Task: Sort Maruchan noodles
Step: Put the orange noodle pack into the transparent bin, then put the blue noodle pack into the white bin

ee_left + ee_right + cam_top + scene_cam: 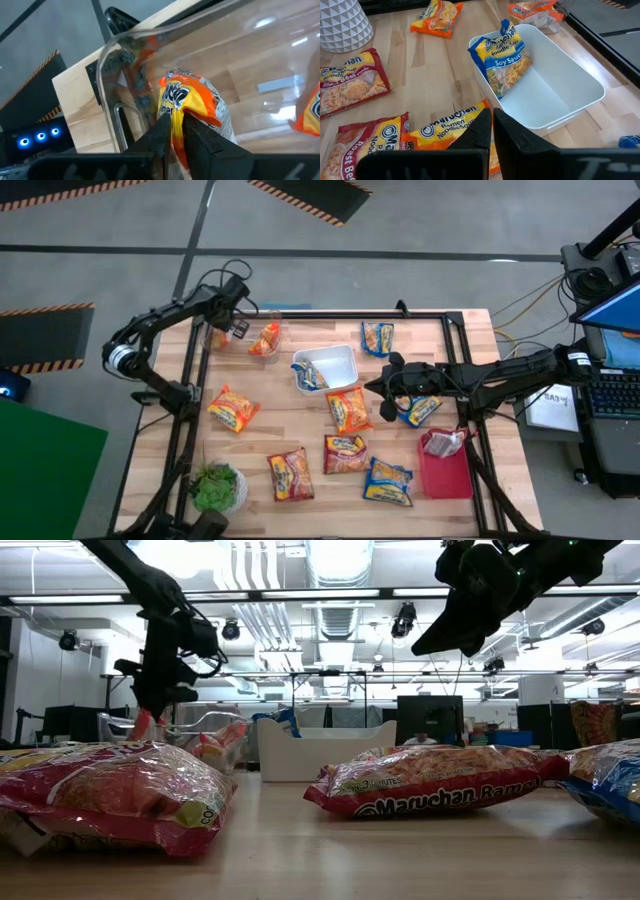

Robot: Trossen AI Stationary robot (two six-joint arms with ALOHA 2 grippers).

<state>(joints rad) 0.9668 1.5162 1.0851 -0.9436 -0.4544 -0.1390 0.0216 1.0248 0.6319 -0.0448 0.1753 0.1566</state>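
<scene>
One orange packet (192, 107) is pinched in the left jaws (172, 132) inside the clear bin (120, 60); release appears due. Right jaws (492, 127), clenched empty, hover beside the white bin (570, 95); other packets lie across the worktop (300, 415).

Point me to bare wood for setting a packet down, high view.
Freest: the strip between the clear bin at the back left and the white bin, running down to the orange packet near the left edge. Also open: the near edge between the potted plant and the red packet. Crowded: centre-right, around the right claw and the pink bin.
</scene>
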